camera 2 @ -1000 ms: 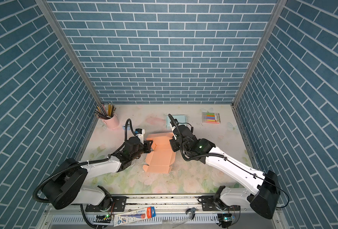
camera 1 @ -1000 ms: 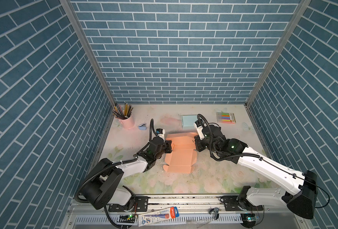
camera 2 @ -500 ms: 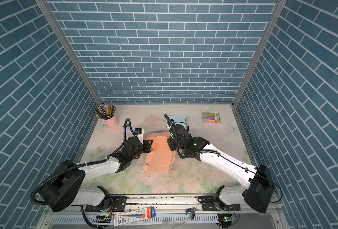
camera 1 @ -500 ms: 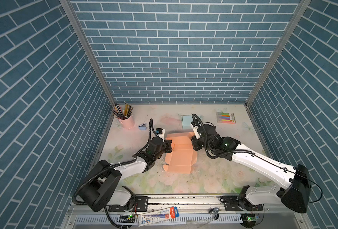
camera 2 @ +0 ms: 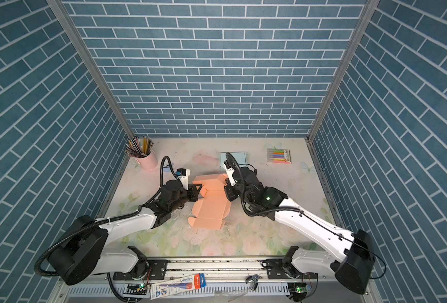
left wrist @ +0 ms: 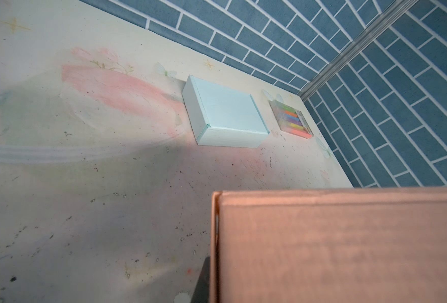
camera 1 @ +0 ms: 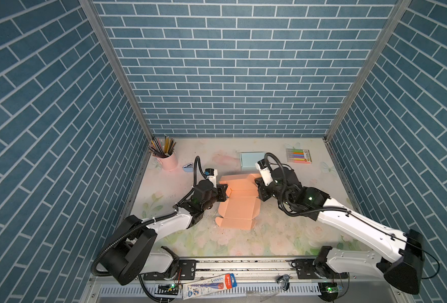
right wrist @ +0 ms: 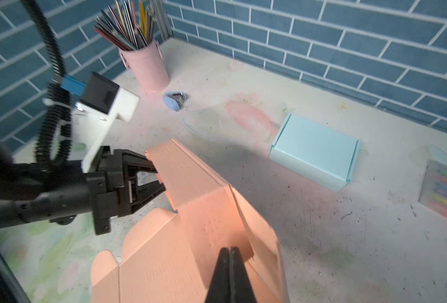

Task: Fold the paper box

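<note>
In both top views the peach paper box (camera 1: pixel 236 207) lies half-formed at the centre of the surface (camera 1: pixel 282 236), within reach from either side. My left end effector (camera 1: pixel 223 192) meets its left edge and my right end effector (camera 1: pixel 259 189) its right.

Left wrist view: a raised box panel fills the lower right.

Right wrist view: the left fingers are nearly closed, pinching the raised wall's end, probably to hold it upright. The right fingers are closed on nothing, tips pressed against the inner fold.

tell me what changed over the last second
The right gripper, shut throughout, edged slightly leftward and back in the top views against the raised end of the paper box. The left gripper stayed clamped on the opposite side, and the box hardly moved.
</note>
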